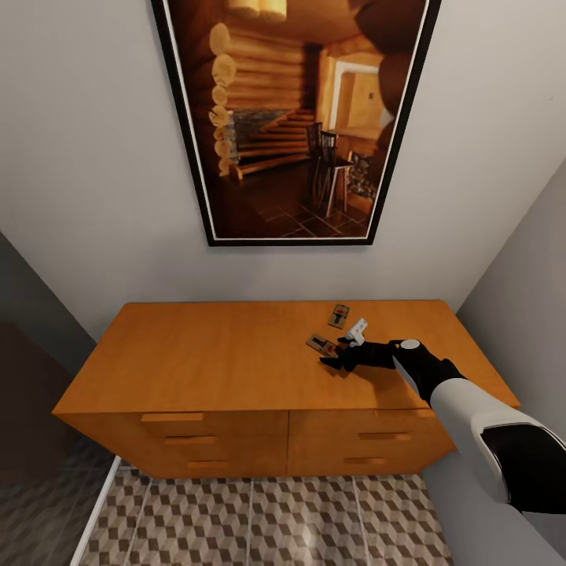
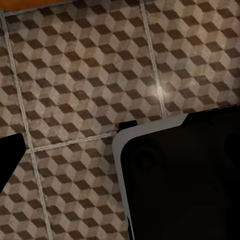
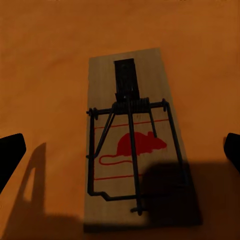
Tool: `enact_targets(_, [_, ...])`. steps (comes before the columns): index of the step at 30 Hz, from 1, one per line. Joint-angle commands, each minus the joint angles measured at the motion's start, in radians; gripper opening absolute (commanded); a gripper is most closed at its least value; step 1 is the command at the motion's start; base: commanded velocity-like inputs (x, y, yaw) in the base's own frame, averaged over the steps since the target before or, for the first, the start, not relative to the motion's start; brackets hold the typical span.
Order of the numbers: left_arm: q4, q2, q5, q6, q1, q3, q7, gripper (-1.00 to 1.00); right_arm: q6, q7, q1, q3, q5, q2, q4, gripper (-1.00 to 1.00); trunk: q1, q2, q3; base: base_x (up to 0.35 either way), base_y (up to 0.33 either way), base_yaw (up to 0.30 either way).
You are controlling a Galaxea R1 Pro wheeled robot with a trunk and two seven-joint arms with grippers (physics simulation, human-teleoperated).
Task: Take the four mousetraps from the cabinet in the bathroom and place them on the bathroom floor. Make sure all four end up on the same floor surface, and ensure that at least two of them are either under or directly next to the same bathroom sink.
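Note:
Two mousetraps lie on the orange-brown cabinet (image 1: 204, 354) top, right of centre: one (image 1: 339, 315) farther back and one (image 1: 317, 343) nearer. My right gripper (image 1: 333, 355) hovers low over the nearer mousetrap (image 3: 132, 145), a wooden board with a red mouse print and a dark wire spring. Its fingers (image 3: 10, 155) stand wide apart on either side of the board, open and not touching it. In the left wrist view one dark fingertip (image 2: 7, 157) sits far out at the edge above the bathroom floor (image 2: 75, 75), so the left gripper is open with nothing in it.
A large framed picture (image 1: 295, 118) hangs on the wall behind the cabinet. Grey walls close in on both sides. Cube-pattern tiles (image 1: 259, 519) lie in front of the drawer fronts (image 1: 208, 440). A dark part of my body (image 2: 185, 180) covers part of the left wrist view.

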Motion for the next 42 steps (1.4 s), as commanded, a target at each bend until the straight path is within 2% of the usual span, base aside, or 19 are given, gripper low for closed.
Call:
enact_targets(1, [0.003,-0.001,0.01,-0.005,-0.001,-0.007,-0.006,1.0,-0.006,0.002,0.0,0.005,0.022,0.0,0.094,-1.0,0.001,-0.001,-0.002,0.0,0.0,0.0])
enact_targets(42, [0.003,-0.001,0.01,-0.005,-0.001,-0.007,-0.006,1.0,-0.007,0.005,0.0,0.003,0.023,0.002,0.086,-1.0,0.001,-0.001,-0.002,0.0,0.0,0.0])
